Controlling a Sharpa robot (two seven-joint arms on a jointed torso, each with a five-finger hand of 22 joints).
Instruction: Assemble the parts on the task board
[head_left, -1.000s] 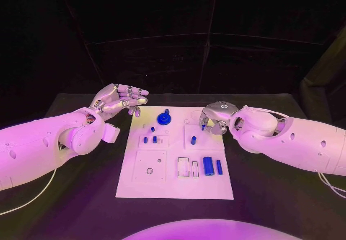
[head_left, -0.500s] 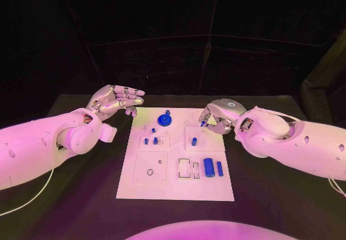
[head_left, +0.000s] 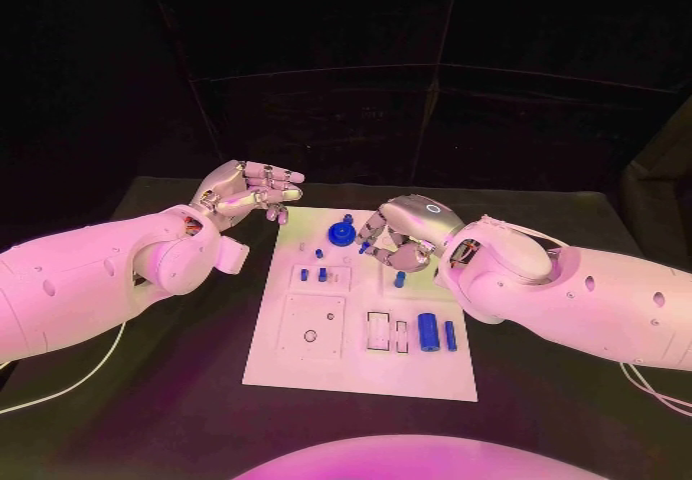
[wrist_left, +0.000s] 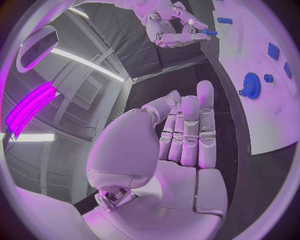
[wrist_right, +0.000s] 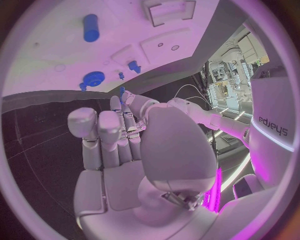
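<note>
My right hand (head_left: 400, 234) hangs over the far part of the task board (head_left: 364, 365), fingers curled in, and between thumb and fingertip it pinches a small blue peg (wrist_left: 210, 32) (the left wrist view shows this best, the peg poking out from the fingertips). In my own wrist view the same hand (wrist_right: 125, 145) rises with its fingers bunched together, a blue tip (wrist_right: 122, 91) just showing above them. My left hand (head_left: 248, 193) is raised off the far left corner of the task board, above the black table (head_left: 173, 400), holding nothing; its fingers are loosely curved but apart, and from its wrist view the hand (wrist_left: 181, 135) stands with fingers straight and side by side, empty. On the task board, the blue gear (head_left: 340, 233) lies near the far edge, just left of my right hand, with a small blue knob (head_left: 348, 218) beyond it. Nearer than the gear, two short blue pins (head_left: 313, 273) stand side by side on the left half of the board, and another blue piece (head_left: 400, 279) sits below my right hand. Toward the board's near right, a thick blue cylinder (head_left: 427, 326) lies beside a thinner blue rod (head_left: 450, 335), touching or nearly so; I cannot tell which.
</note>
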